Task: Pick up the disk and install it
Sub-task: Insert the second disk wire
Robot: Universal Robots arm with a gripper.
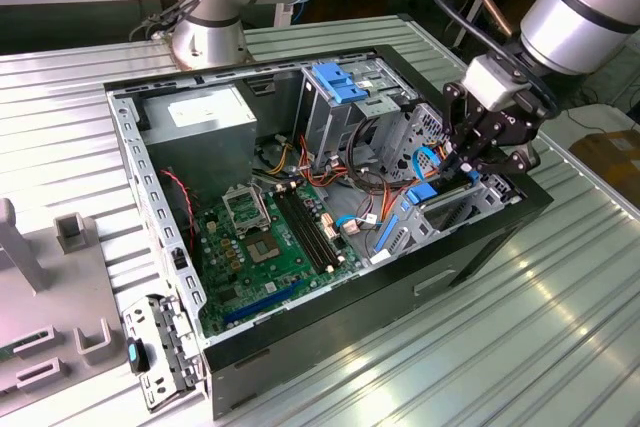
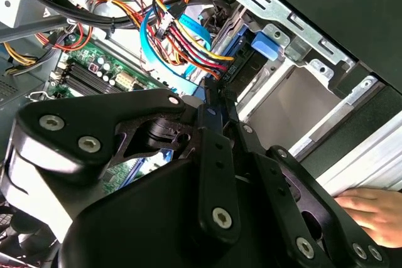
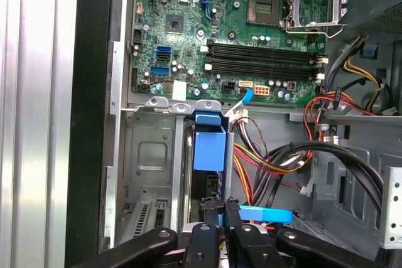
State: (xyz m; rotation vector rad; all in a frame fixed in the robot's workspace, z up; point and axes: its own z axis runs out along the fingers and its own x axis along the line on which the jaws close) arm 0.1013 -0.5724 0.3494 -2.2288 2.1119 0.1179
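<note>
Black gripper (image 3: pixel 221 213) pinched narrow on blue-bracketed disk (image 3: pixel 209 149), standing on edge in bay (image 3: pixel 151 174) at case's (image 1: pixel 330 347) right end, beside motherboard (image 3: pixel 251 23).

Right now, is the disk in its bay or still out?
In, standing on edge. The disk sits down in the metal bay of the case, with the gripper closed on its top edge.
</note>
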